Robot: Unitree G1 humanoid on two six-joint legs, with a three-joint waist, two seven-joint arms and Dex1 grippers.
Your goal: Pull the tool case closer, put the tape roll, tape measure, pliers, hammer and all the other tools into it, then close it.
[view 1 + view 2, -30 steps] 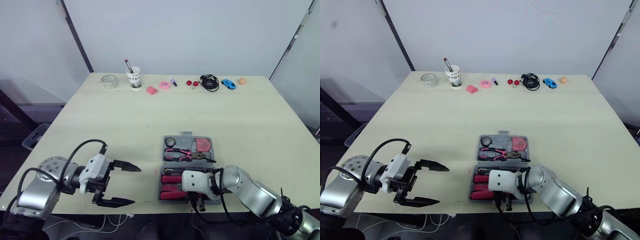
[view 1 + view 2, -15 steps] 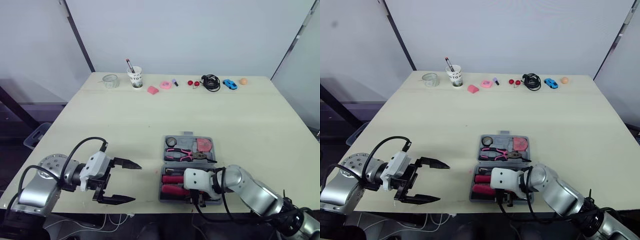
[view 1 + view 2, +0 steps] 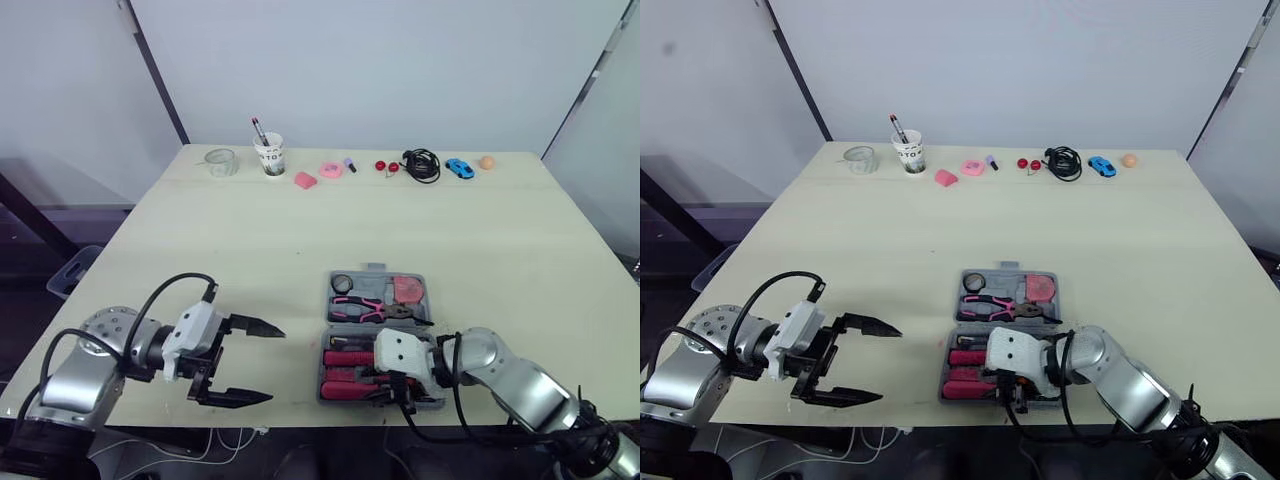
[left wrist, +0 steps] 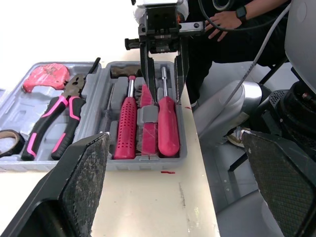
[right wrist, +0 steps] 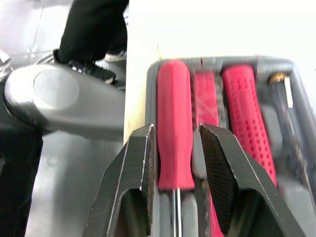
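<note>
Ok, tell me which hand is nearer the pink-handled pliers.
Right. The right hand is over the near half of the tool case, fingers either side of a red-handled screwdriver, just short of the pliers. The left hand hovers open above the table, well left of the case.

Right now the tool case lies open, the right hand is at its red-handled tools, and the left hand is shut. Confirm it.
Wrong on the left hand: it is open, fingers spread, as the left eye view shows. The tool case and right hand are as stated.
</note>
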